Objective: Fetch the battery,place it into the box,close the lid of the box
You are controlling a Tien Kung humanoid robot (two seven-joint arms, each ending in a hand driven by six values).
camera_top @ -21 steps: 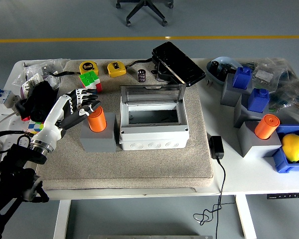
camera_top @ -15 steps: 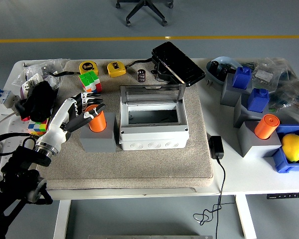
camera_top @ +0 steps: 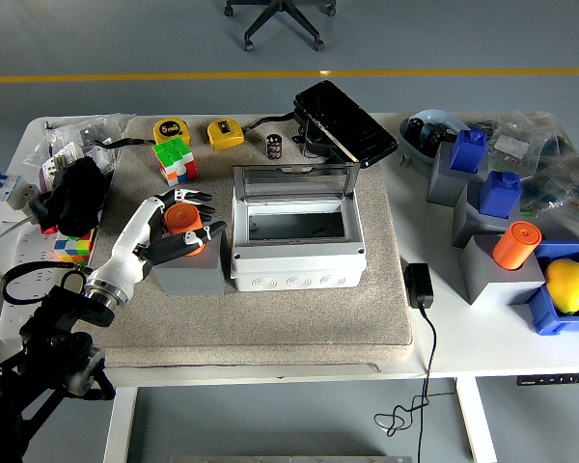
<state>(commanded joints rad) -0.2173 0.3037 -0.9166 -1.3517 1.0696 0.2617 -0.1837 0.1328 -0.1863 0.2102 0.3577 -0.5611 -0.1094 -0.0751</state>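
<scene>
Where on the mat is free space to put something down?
The mat's front strip, between the grey box and the near edge, is bare. So is the strip right of the box. The back edge, with tape measures and a Rubik's cube, is crowded.

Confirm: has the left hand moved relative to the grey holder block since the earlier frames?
Yes. The left hand has shifted right, toward the open box, and is now over the grey holder block, fingers around the orange battery.
</scene>
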